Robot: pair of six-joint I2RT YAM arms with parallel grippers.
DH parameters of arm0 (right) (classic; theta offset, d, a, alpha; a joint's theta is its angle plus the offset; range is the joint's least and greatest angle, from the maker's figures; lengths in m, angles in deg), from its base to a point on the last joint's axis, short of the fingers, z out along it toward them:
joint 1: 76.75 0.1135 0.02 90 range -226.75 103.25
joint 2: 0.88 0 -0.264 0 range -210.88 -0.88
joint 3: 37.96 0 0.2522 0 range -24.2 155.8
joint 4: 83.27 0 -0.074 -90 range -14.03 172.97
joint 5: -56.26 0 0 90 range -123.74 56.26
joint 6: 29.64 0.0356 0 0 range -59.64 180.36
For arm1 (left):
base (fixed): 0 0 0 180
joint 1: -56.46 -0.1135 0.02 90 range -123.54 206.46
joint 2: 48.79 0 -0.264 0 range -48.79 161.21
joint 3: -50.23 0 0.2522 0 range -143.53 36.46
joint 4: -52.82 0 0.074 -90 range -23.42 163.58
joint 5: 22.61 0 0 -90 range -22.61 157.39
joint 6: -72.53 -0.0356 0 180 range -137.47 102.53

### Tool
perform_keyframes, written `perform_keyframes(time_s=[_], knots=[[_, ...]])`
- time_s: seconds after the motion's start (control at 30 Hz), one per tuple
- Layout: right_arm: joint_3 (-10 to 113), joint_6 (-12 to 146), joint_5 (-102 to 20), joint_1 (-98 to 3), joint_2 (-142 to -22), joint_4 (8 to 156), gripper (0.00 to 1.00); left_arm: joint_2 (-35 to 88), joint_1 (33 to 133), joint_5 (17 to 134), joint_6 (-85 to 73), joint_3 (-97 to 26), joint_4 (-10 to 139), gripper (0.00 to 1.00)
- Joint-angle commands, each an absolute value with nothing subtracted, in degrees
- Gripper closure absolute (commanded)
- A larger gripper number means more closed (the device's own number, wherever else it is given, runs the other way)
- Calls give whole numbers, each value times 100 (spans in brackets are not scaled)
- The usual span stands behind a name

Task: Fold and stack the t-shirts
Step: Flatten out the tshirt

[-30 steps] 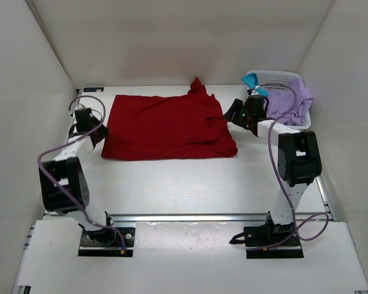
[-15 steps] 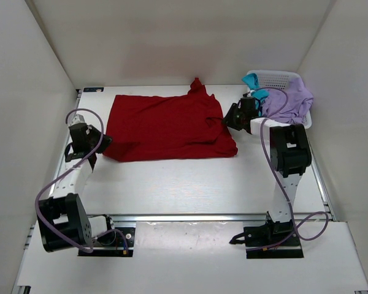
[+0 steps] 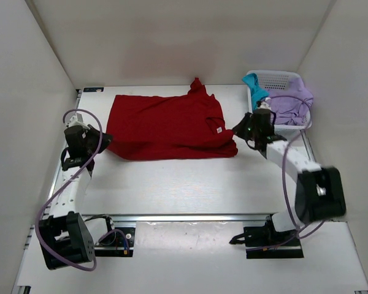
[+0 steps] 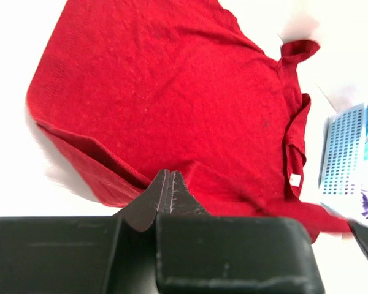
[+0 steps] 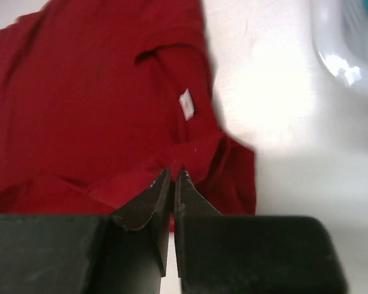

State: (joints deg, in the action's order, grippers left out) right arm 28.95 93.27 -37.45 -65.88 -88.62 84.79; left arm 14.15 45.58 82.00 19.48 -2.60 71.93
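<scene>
Top external view: the red shirt (image 3: 165, 122) lies spread on the table (image 3: 184, 184), its long axis running left to right, hem end to the left and collar end to the right. The left pincer (image 3: 103, 141) sits at the near left corner and the right pincer (image 3: 240, 130) at the near right corner, so each arm has its own end. The teal shirt (image 3: 253, 81) and lavender shirt (image 3: 291, 103) wait in the basket (image 3: 281, 75), far right. Left wrist view: the left pincer (image 4: 169, 184) is closed tight with the hem of the red shirt (image 4: 172, 92) drawn up to its tips, seemingly pinched; the cloth stretches away ahead. Right wrist view: the right pincer (image 5: 173, 177) is closed on a pucker of the red shirt (image 5: 80, 92), just below the white label (image 5: 186, 104). Any fold would likely carry this near edge away from the arms.
</scene>
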Motion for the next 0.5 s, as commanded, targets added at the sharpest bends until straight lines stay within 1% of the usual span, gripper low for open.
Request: perform_keyframes(time_s=[0.0, 0.07, 0.13, 0.17, 0.23, 0.3, 0.4, 0.47], knots=[[1838, 9446, -3752, -6559, -7511, 8376, 100, 1063, 4433, 8435, 1839, -177, 7282, 100], [1326, 9525, -3831, -6576, -6858, 8123, 100, 984, 4512, 8462, 1865, -124, 7247, 100], [782, 9709, -4032, -6602, -5920, 7692, 100, 931, 4556, 8505, 1865, -124, 7308, 100], [675, 9701, -4129, -6594, -5698, 7603, 100, 861, 4521, 8549, 1874, -107, 7318, 100], [341, 9832, -4070, -6393, -4751, 6982, 100, 712, 4512, 8611, 1822, -80, 7449, 100], [261, 10034, -3859, -6078, -4126, 6358, 100, 466, 4547, 8454, 1647, -141, 7668, 100], [251, 10298, -3709, -5865, -3124, 5435, 100, 123, 4713, 8225, 1470, -150, 7897, 100], [261, 10727, -3717, -5585, -2568, 4749, 100, -53, 4872, 7935, 1243, -133, 8186, 100]])
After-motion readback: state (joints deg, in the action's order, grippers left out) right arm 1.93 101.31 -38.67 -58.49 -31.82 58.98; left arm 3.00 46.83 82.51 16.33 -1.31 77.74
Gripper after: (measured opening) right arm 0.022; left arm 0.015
